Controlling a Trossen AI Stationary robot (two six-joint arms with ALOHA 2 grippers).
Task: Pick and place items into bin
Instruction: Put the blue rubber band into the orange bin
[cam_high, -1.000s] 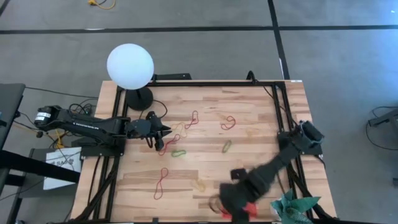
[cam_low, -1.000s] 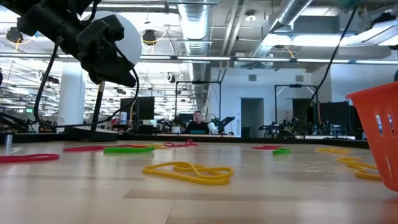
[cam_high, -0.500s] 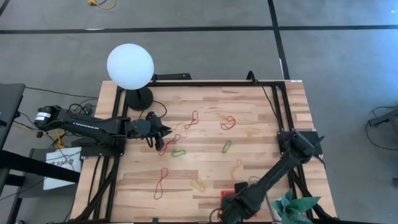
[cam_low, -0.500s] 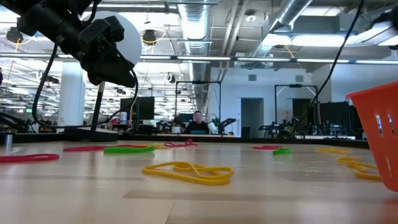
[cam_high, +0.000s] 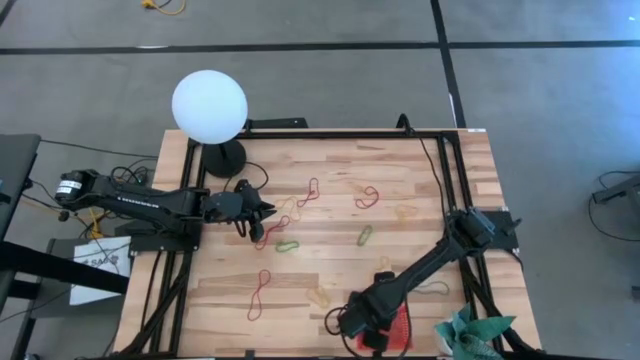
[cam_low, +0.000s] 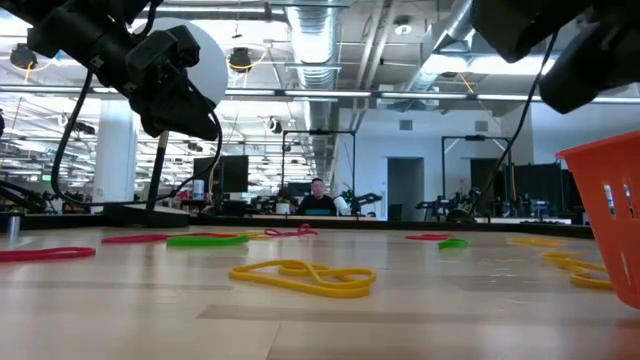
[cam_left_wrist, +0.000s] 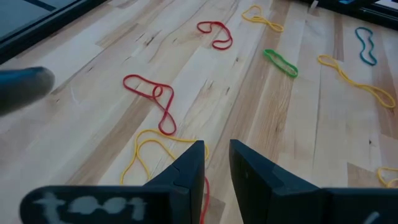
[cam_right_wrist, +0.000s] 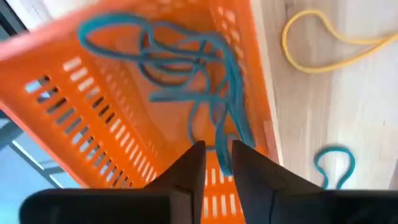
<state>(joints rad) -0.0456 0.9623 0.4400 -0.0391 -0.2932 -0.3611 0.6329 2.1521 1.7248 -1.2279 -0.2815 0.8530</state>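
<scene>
My right gripper (cam_right_wrist: 217, 163) hangs over the bin (cam_right_wrist: 112, 118) at the counter's (cam_high: 420, 190) six o'clock, fingers slightly parted, empty, so the teal bands (cam_right_wrist: 186, 68) land inside. My left gripper (cam_left_wrist: 216, 165), narrowly parted, waits at nine o'clock.

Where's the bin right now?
In the high view the bin sits at the table's near edge, right of centre, mostly under the right hand, with the teal cloth to its right. The right wrist view shows teal bands inside.
</scene>
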